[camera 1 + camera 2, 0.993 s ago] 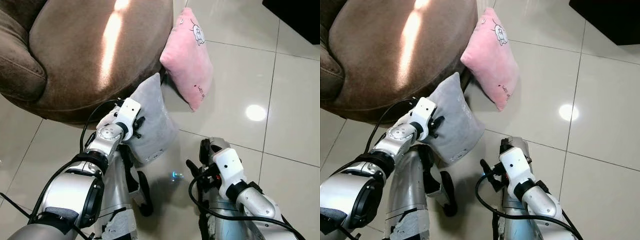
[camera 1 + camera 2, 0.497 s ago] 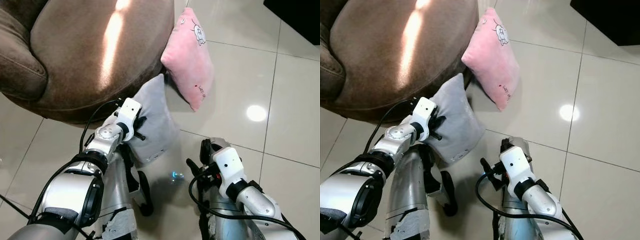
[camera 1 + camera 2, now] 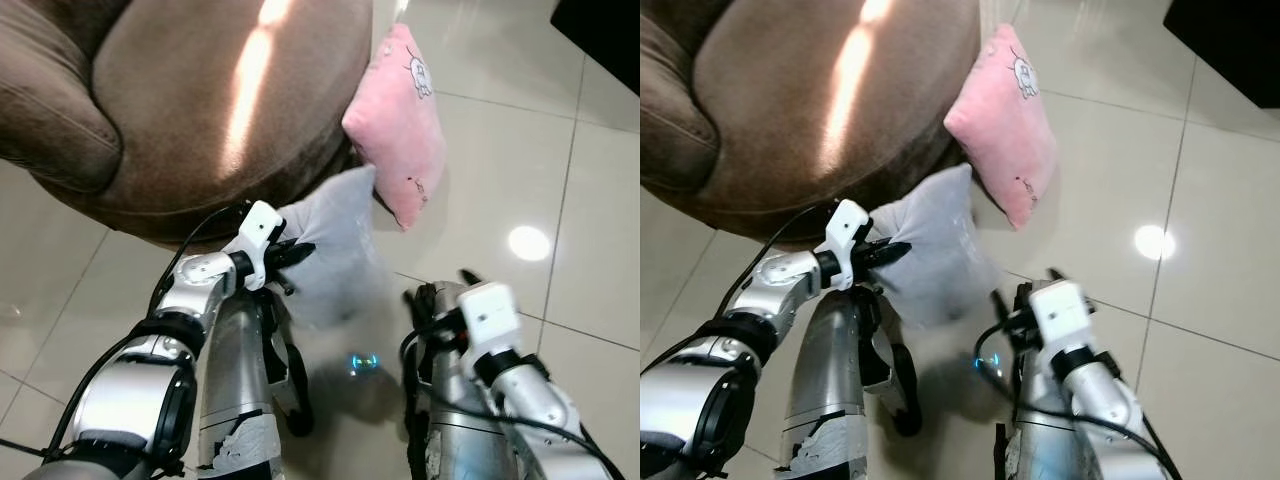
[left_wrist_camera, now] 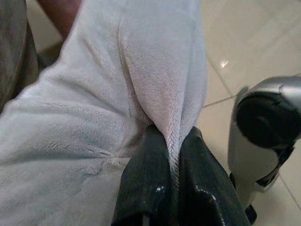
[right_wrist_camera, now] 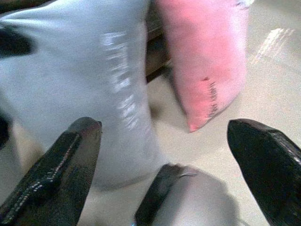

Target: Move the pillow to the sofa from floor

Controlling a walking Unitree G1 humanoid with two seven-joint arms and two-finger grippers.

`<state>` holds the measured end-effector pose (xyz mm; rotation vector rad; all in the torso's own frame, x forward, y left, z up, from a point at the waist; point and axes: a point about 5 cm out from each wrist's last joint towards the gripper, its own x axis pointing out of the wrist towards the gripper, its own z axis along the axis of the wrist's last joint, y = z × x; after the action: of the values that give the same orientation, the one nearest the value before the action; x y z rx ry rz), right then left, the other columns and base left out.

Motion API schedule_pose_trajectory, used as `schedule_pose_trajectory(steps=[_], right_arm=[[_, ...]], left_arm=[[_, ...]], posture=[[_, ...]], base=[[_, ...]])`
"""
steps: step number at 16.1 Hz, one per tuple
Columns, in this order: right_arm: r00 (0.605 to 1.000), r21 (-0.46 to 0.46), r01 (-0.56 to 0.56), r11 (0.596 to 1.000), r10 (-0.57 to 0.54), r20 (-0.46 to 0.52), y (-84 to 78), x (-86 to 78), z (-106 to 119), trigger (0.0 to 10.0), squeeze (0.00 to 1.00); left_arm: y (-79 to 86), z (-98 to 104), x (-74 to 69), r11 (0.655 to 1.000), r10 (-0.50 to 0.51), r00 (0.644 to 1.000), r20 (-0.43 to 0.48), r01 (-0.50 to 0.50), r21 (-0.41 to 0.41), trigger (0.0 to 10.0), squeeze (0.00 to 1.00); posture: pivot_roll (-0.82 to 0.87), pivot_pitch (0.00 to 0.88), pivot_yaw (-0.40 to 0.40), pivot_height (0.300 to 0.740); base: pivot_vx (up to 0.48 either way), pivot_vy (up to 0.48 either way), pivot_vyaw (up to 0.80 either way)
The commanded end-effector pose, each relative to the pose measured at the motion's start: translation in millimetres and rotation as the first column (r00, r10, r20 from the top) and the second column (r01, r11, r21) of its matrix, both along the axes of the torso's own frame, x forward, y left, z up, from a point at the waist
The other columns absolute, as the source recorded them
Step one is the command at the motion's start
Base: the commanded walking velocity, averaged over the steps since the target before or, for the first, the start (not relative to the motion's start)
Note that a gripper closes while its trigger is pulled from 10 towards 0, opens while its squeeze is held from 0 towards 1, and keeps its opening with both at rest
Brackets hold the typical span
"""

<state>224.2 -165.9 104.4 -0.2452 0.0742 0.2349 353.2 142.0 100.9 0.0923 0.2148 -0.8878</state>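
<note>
Grey pillow (image 3: 335,245): plush, seamed edge, hanging blurred beside the sofa (image 3: 180,100). Left gripper (image 4: 171,183) is pinching its seam tight. Right gripper (image 5: 164,174) is spreading wide, empty, below it. Pink pillow (image 3: 405,125) is leaning beyond; open floor (image 3: 520,150) rightward.

- We see a pink pillow (image 3: 400,130) propped on its edge on the floor, its upper part against the rounded brown seat.
- It carries a small cartoon print (image 3: 418,70) near its top corner and a short line of dark lettering low on one side.
- We stand on a glossy, pale tiled floor (image 3: 500,150) with thin grout lines.
- A round glare spot (image 3: 529,243) shines on one tile.
- A dark object (image 3: 600,25) cuts across the far corner.
</note>
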Motion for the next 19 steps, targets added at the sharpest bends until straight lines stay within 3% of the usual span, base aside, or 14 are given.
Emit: schedule_pose_trajectory(steps=[1, 2, 5, 10, 12, 14, 16, 18, 19], right_arm=[[0.997, 0.015, 0.073, 0.997, -0.073, 0.005, -10.5, -2.2, -4, 10.0, 0.0], [0.988, 0.033, 0.143, 0.989, -0.145, 0.047, -18.8, 1.0, 1, 10.0, 0.0], [0.974, 0.082, 0.206, 0.975, -0.212, 0.083, -26.5, 3.5, 6, 10.0, 0.0], [0.968, 0.14, 0.182, 0.973, -0.203, 0.15, -19.7, -2.1, 10, 10.0, 0.0], [0.966, 0.155, 0.173, 0.973, -0.198, 0.165, -16.0, -1.1, 12, 10.0, 0.0], [0.974, 0.132, 0.147, 0.98, -0.167, 0.154, -8.8, 5.3, 15, 10.0, 0.0], [0.978, 0.174, 0.114, 0.978, -0.141, 0.152, -2.0, 11.1, 21, 10.0, 0.0], [0.982, 0.186, 0.065, 0.98, -0.097, 0.164, 8.3, 17.5, 27, 10.0, 0.0], [0.983, 0.191, 0.05, 0.98, -0.082, 0.166, 14.6, 23.1, 28, 10.0, 0.0]], left_arm=[[7.2, 5, -2.2, 0.999, -0.015, 0.999, 0.049, 0.017, -0.038, 0.0, 0.0], [8.7, 11, -2.9, 0.997, -0.024, 0.996, 0.084, 0.03, -0.07, 0.0, 0.0], [9.8, 25, -4.6, 0.991, -0.036, 0.986, 0.165, 0.057, -0.124, 0.0, 0.0], [14.3, 81, 0.9, 0.953, 0.083, 0.938, 0.338, 0.025, -0.302, 0.0, 0.0], [19.5, 118, 4.5, 0.915, 0.165, 0.907, 0.387, 0.005, -0.403, 0.0, 0.0], [25.3, 153, 3.3, 0.9, 0.213, 0.871, 0.443, 0.002, -0.436, 0.0, 0.0], [30.9, 169, 3.5, 0.895, 0.288, 0.832, 0.475, -0.057, -0.442, 0.0, 0.0], [39.8, 184, 3.3, 0.844, 0.431, 0.774, 0.464, -0.163, -0.511, 0.0, 0.0], [45.1, 187, -1.3, 0.794, 0.514, 0.747, 0.422, -0.229, -0.563, 0.0, 0.0]], posture=[[-0.12, 0.244, 0.173, 0.501], [-0.12, 0.231, 0.176, 0.501], [-0.12, 0.205, 0.177, 0.501], [-0.11, 0.159, 0.177, 0.501], [-0.11, 0.131, 0.169, 0.501], [-0.11, 0.105, 0.165, 0.501], [-0.1, 0.086, 0.148, 0.506], [-0.09, 0.063, 0.131, 0.521], [-0.08, 0.04, 0.118, 0.536]], base=[[0.0, 0.0, 0.0], [0.0, 0.0, 0.0], [0.0, 0.0, 0.0], [0.0, 0.0, 0.0], [0.0, 0.0, 0.0], [0.0, 0.0, 0.0], [0.0, 0.0, 0.0], [0.0, 0.0, 0.0], [0.0, 0.0, 0.0]])
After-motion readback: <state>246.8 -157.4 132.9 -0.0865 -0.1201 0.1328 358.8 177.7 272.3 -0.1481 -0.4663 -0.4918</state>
